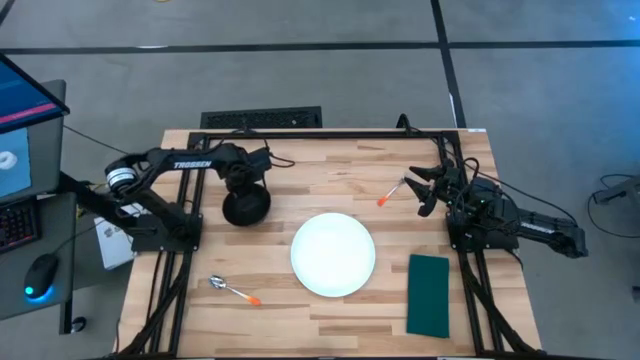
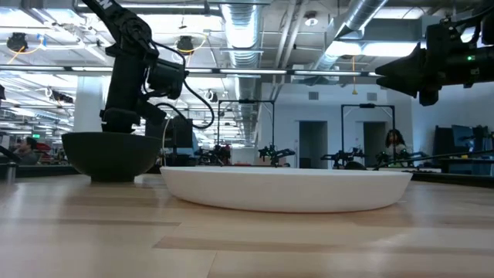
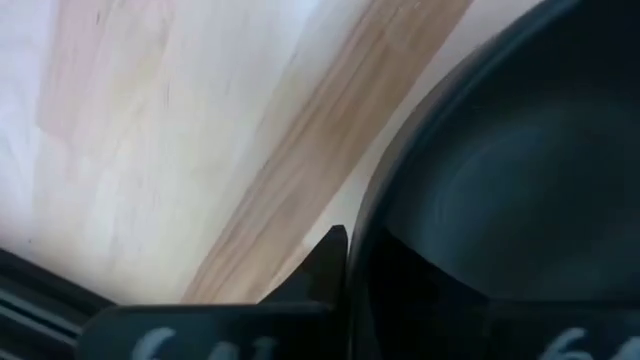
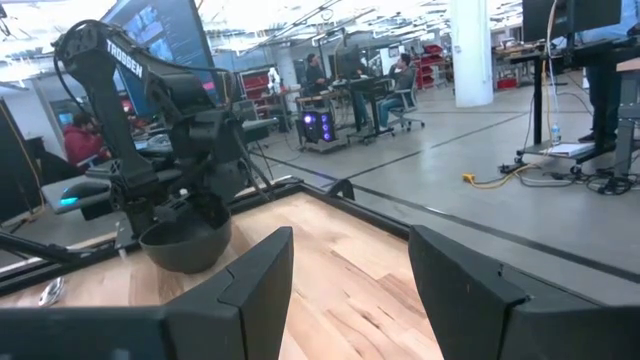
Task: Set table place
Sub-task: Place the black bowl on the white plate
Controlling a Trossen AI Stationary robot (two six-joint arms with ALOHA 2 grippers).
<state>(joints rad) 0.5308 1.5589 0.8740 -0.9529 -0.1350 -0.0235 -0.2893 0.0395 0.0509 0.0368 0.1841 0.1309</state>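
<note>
Light wooden counter (image 1: 330, 180) with a black frame, grey floor around it, open workshop behind. Large round white plate (image 1: 333, 254) sits at frame centre in the high view, nothing on it. Small black bowl (image 1: 246, 208) rests on the counter upper left of the plate, close but apart; its inside looks bare in the left wrist view. Left gripper (image 1: 243, 178) is on the bowl's rim, jaws clamped on it, one finger (image 3: 325, 262) outside the wall, the inner one hidden. Right gripper (image 1: 418, 187) hangs above the counter at upper right, jaws apart, holding nothing. Metal fork with orange handle end (image 1: 391, 192) lies just left of it; tines hard to make out. Metal spoon with orange handle end (image 1: 233, 290) lies at lower left. Dark green rectangular napkin (image 1: 429, 295) lies flat at lower right, beside the plate. Low view: spoon, fork and napkin not seen.
</note>
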